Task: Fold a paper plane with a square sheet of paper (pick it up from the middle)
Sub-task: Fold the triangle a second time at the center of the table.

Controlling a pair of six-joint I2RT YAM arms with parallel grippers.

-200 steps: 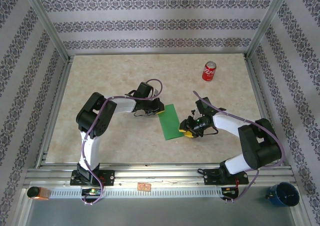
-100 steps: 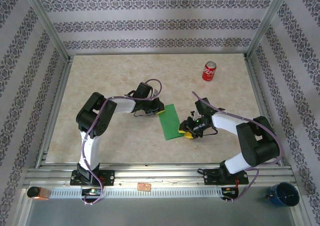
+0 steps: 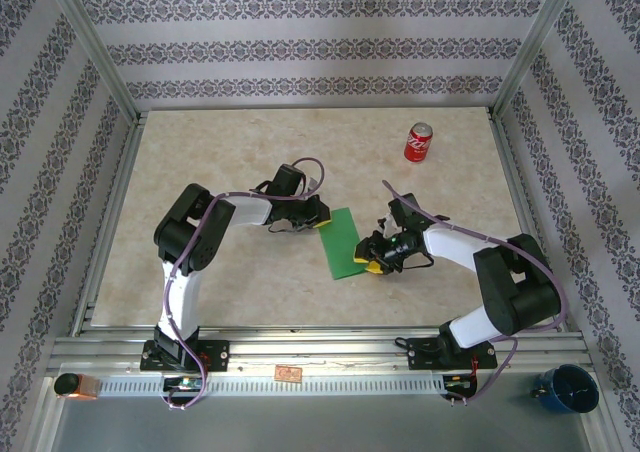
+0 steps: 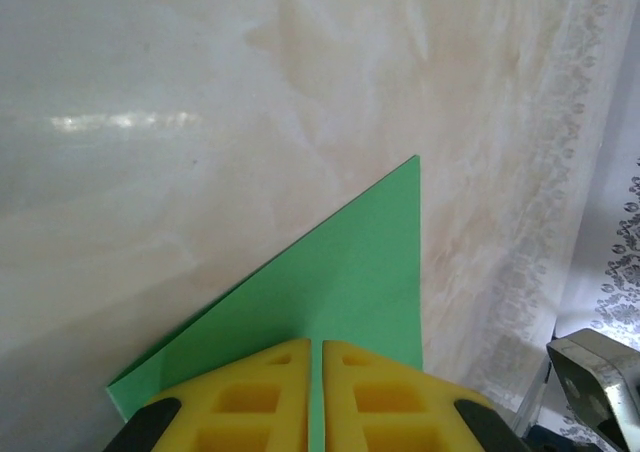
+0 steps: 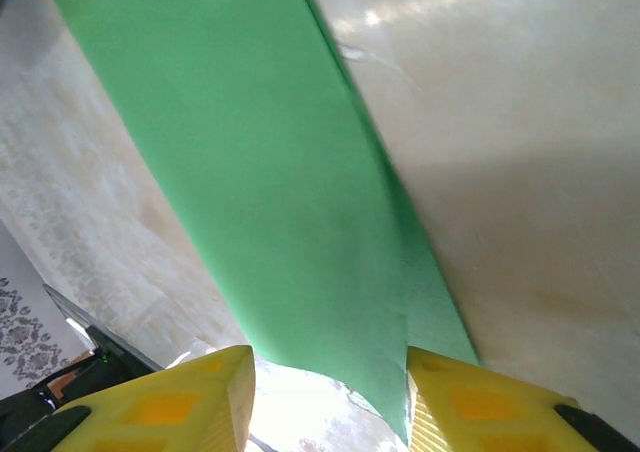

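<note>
Green paper (image 3: 340,242) lies folded; left jaws closed, right jaws parted.

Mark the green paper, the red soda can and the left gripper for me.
green paper (image 3: 340,244), top external view, middle of its flat face.
red soda can (image 3: 418,144), top external view, middle of its side.
left gripper (image 4: 316,348), left wrist view, slit between its yellow fingertips.

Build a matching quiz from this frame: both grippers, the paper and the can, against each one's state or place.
1. left gripper
2. right gripper
3. sheet of paper
4. soda can

A. red, far right, nothing touching it
B. fingers spread, astride the paper's edge
C. green, between the two grippers
D. fingers shut, at the paper's far-left corner

Pairs: 1-D, 2-B, 3-C, 4-A
</note>
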